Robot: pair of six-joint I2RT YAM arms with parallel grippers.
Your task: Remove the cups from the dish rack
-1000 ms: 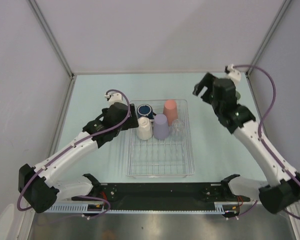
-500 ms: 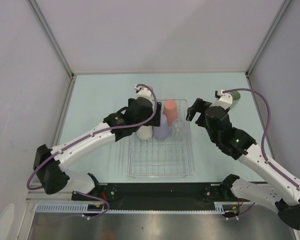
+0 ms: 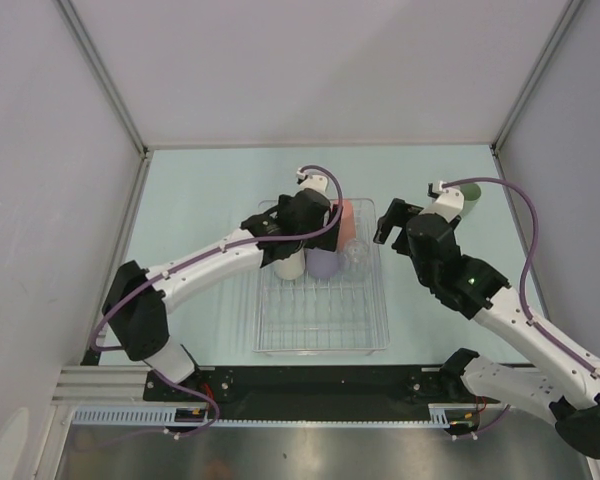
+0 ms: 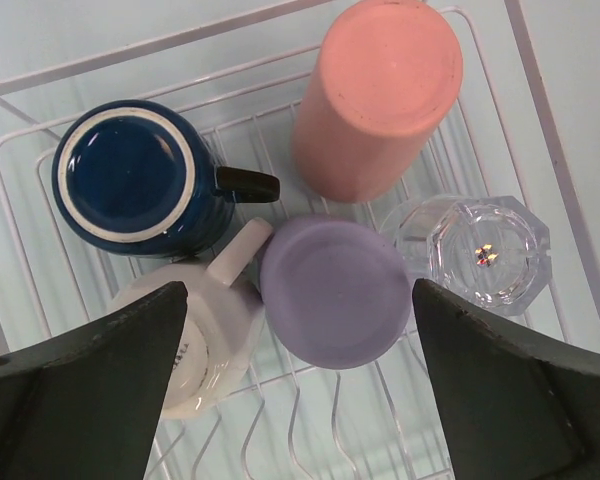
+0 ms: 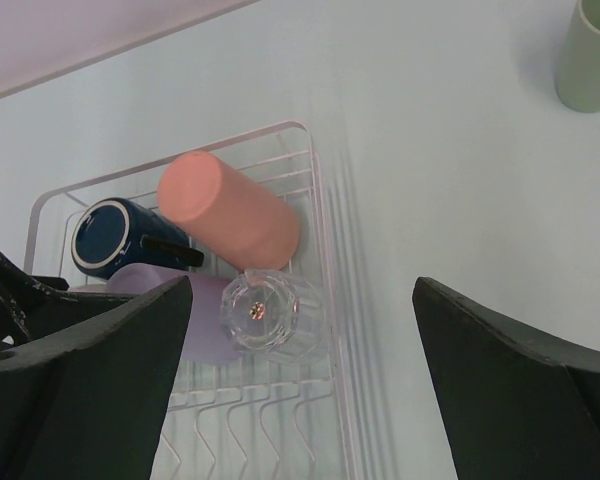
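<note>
The clear dish rack [image 3: 320, 349] holds several upside-down cups at its far end: a salmon tumbler [image 3: 344, 218], a lavender tumbler [image 3: 323, 264], a cream mug [image 3: 289, 266] and a clear glass [image 3: 356, 256]. The left wrist view adds a dark blue mug [image 4: 130, 178] beside the salmon tumbler [image 4: 380, 95]. My left gripper [image 4: 300, 400] hangs open above the lavender tumbler [image 4: 335, 290] and cream mug [image 4: 195, 340]. My right gripper [image 5: 300, 390] is open over the rack's right rim [image 5: 320, 210], near the clear glass [image 5: 265, 312]. A sage green cup [image 3: 470, 197] stands on the table.
The rack's near half shows only bare wire grid [image 3: 320, 310]. The left arm's dark body [image 5: 10, 290] shows at the left of the right wrist view, close to the lavender tumbler. Grey walls enclose the table at the back and both sides.
My left gripper has swung right, from the rack's left side to above the cups. My right gripper came from just beyond the rack's far right corner to the rack's right side.
</note>
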